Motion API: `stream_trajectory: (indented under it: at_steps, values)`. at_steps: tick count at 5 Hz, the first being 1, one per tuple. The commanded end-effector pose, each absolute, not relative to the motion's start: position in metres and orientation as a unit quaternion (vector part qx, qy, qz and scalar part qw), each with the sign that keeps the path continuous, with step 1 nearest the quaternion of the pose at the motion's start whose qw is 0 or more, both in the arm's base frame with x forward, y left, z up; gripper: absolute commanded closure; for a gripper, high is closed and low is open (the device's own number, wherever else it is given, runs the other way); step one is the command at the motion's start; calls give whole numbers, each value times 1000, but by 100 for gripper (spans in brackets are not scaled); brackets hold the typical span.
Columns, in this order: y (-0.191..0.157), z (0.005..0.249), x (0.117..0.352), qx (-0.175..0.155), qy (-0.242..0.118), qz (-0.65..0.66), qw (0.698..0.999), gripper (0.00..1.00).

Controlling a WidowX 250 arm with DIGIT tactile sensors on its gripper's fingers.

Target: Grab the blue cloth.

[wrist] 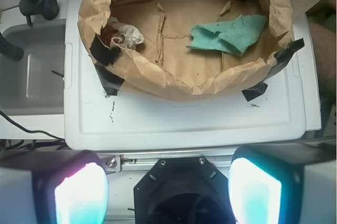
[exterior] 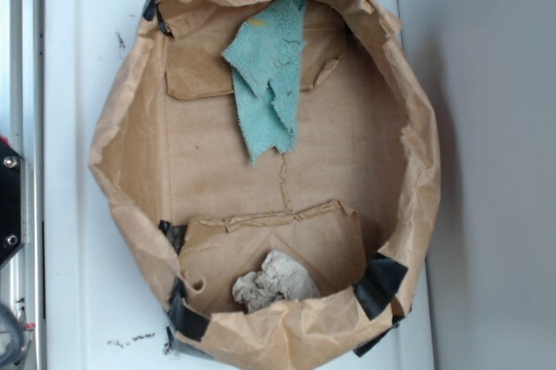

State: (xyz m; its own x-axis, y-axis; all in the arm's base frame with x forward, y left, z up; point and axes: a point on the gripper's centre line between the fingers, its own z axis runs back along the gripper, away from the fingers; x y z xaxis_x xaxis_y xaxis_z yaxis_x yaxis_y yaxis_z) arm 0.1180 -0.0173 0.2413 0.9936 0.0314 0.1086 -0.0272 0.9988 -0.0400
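Nearest the wrist camera, the claw (wrist: 167,190) hangs with its pads spread wide and empty above the white worktop (wrist: 184,124). Farther off, inside the paper bag (wrist: 179,84), the blue cloth (wrist: 229,34) lies limp: light, soft terry, probably best pinched at its bunched middle fold.

The blue cloth (exterior: 269,70) was fuzzy terry with frayed edges; the bag (exterior: 417,170) was crinkled matt brown paper, on a smooth white plastic lid (wrist: 184,121).
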Motion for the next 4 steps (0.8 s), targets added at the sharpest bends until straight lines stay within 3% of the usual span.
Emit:
stream_trajectory:
  at_steps: [1,2,4]
  values:
    - [-7,267,192,10,-133,-38,990,0]
    - [16,242,224,30,-152,73,985,0]
    - [16,242,224,30,-152,73,985,0]
